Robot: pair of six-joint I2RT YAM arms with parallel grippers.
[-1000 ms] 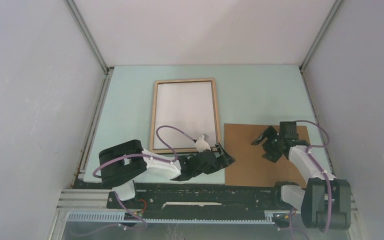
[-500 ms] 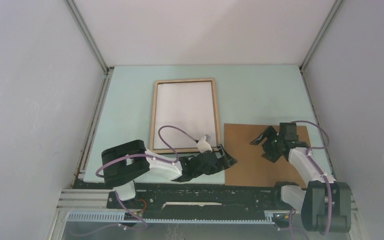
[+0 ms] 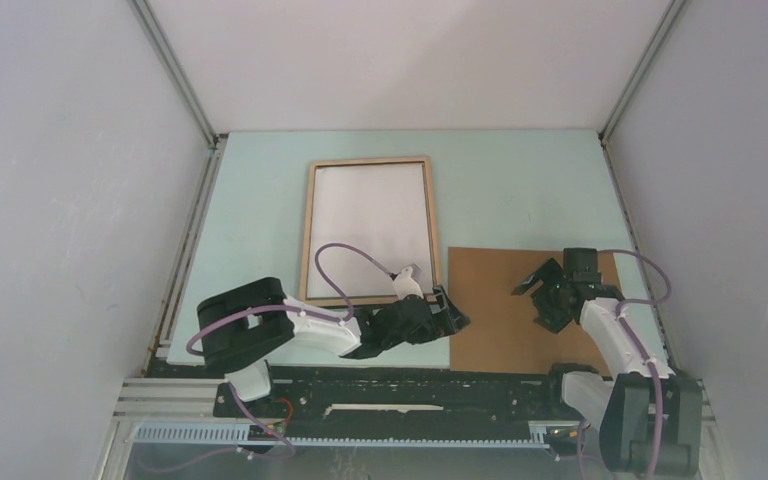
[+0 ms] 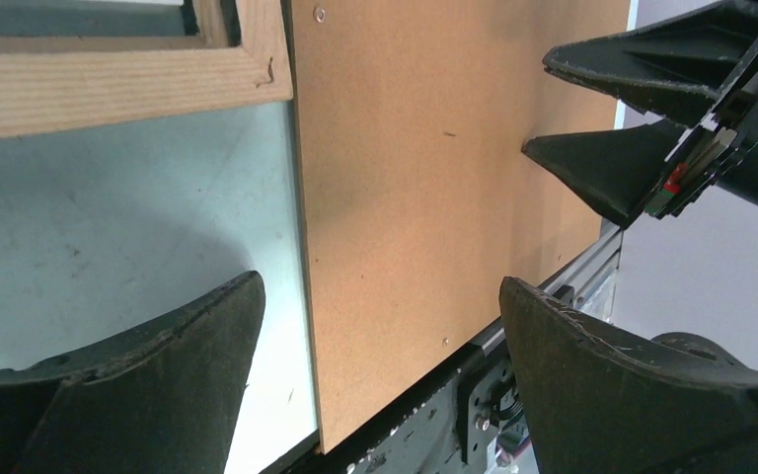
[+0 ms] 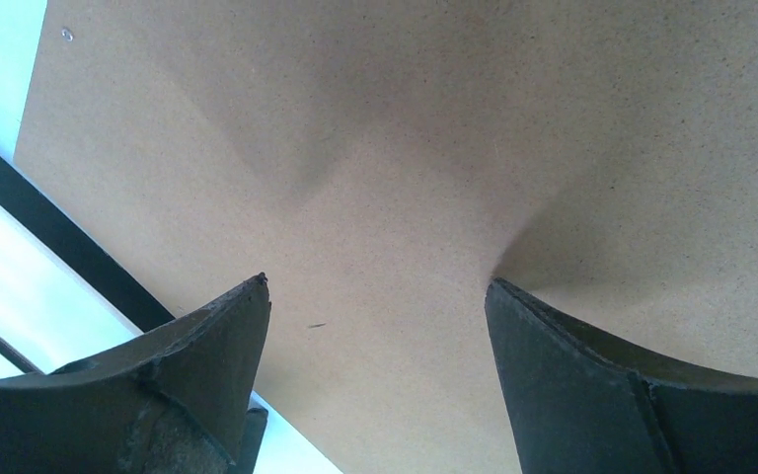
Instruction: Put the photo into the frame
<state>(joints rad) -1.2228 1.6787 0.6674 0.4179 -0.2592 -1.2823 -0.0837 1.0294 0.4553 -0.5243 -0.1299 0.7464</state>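
The frame (image 3: 368, 230) lies flat in the middle of the bench (image 3: 520, 190), light-wood rim up, exactly where it was a second ago. A white sheet (image 3: 370, 225) fills its opening (no print showing, so I can't say whether that is the photo).

Out to the near right corner of the frame: the left end effector (image 3: 450, 312) sits low there, jaws spread wide with nothing between them. Its wrist view looks across the left edge of the brown backing board (image 3: 505, 310), with the corner of the wood rim just above. It has barely stirred since the earlier picture.

Further right, the backing board is flat on the bench, just beside the frame's corner, and it hasn't shifted either.

Over the board is the one real change. The right end effector (image 3: 534, 300) has slid a touch towards the near right, and its cable loop has swung out with it. Its jaws are also apart and hold nothing, and the wrist view shows only plain brown board below.
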